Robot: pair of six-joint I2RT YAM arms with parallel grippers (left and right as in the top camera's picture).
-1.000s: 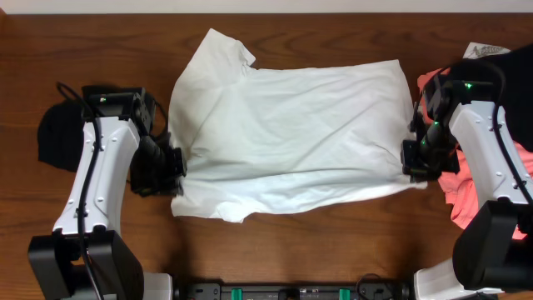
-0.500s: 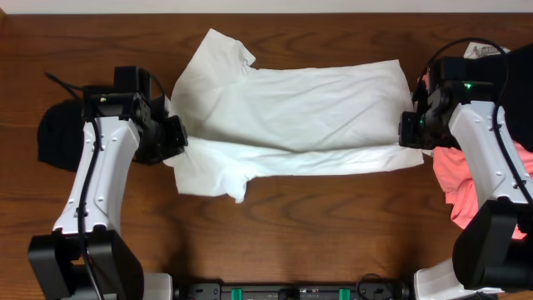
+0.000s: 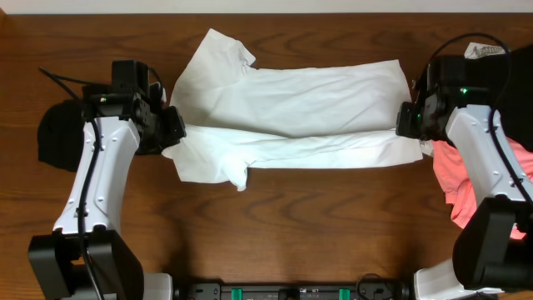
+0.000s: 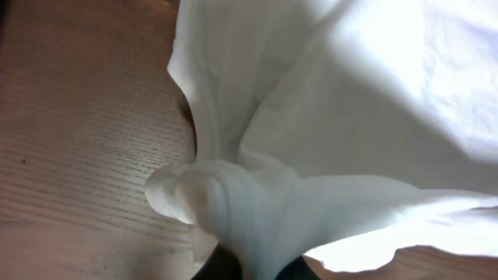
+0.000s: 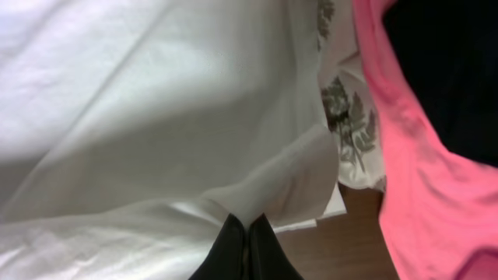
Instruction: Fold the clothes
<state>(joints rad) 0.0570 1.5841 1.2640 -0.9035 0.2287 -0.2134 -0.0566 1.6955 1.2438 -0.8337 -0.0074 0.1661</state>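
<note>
Wood table (image 3: 291,242): left gripper (image 3: 176,133), right gripper (image 3: 405,125) each clamp white shirt (image 3: 291,100); pink garment (image 3: 466,196) (right), black cloth (image 3: 54,142) left.

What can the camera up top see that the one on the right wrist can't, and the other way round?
Only overhead: the whole shirt, the left gripper holding its left end, and a black garment beyond. Only right wrist: the right gripper pinched shut on a shirt fold, and the leaves on a leaf-print cloth. Both: shirt, pink garment, table.
</note>
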